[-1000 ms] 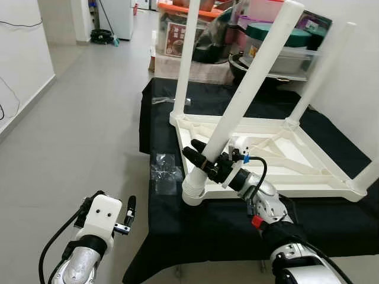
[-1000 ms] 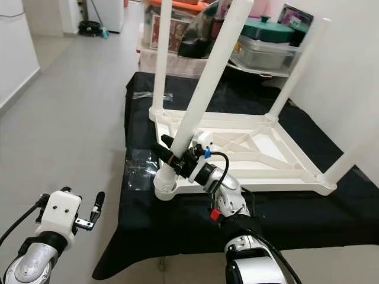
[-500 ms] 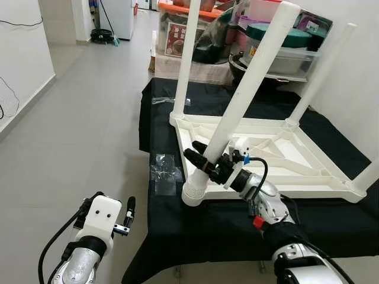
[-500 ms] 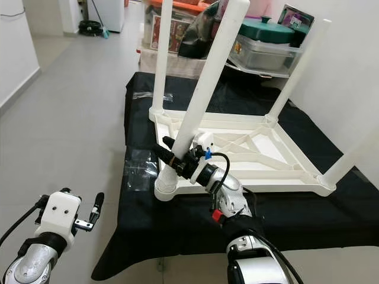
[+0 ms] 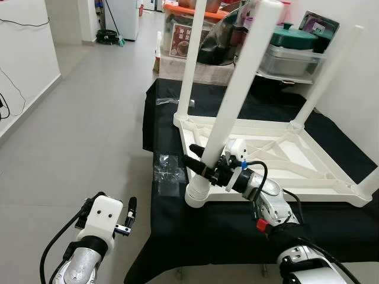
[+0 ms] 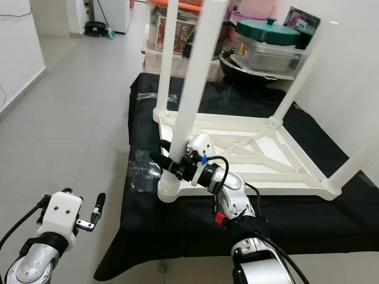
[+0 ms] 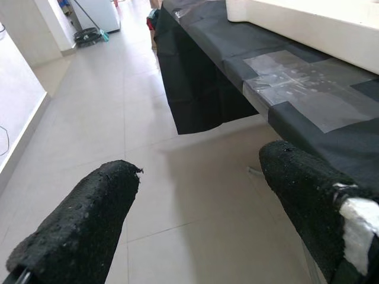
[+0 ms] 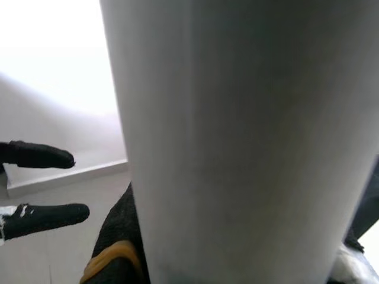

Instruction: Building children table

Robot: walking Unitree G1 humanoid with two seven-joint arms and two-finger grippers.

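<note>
Black cloth is draped over the work surface, with clear plastic wrap lying at its edge. Behind, a grey lidded container with a green lid and an orange-lidded box are stacked. Grey tiled floor is seen alongside.

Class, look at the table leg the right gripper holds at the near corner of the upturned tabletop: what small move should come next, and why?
Probably tilt it upright. The right gripper is shut on the white leg, which leans in over the tabletop while the far-left leg stands straight. Its ribbed base looks to be in the corner, not fully seated.
</note>
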